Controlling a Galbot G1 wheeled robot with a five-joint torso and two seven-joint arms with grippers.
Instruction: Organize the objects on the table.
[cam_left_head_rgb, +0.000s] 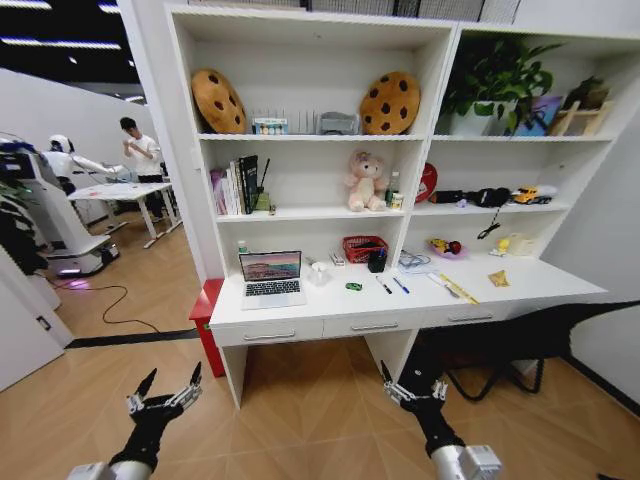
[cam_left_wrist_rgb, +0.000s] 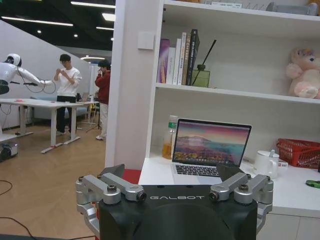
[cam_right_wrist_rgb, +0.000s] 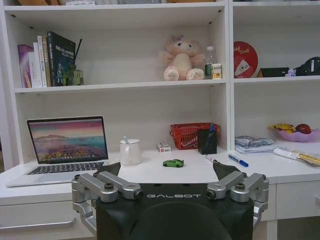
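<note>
Both grippers hang low in the head view, well short of the desk: the left gripper (cam_left_head_rgb: 166, 389) at lower left and the right gripper (cam_left_head_rgb: 412, 388) at lower centre-right, each with its fingers spread and nothing between them.

On the long white tabletop (cam_left_head_rgb: 300, 309), the slim silver laptop with black keys (cam_left_head_rgb: 272, 280) stands left of centre, lid up and screen lit. It is probably the heaviest and most fragile piece; I would take it by the base edge, never the screen (the hinge would swing). The tiny green toy car (cam_right_wrist_rgb: 173, 163) sits mid-frame in the right wrist view, light and likely to roll, so pinch it across its sides. Thin blue and dark pens (cam_left_head_rgb: 393, 285) lie flat to its right; they are slippery and low, and need a grip across the barrel.

Obstacles: a white ceramic mug (cam_right_wrist_rgb: 130, 152) just beside the laptop, a red mesh basket (cam_left_head_rgb: 363, 248) and black pen cup (cam_right_wrist_rgb: 207, 141) behind the car, and a yellow ruler (cam_left_head_rgb: 459, 289) beyond the pens.
</note>
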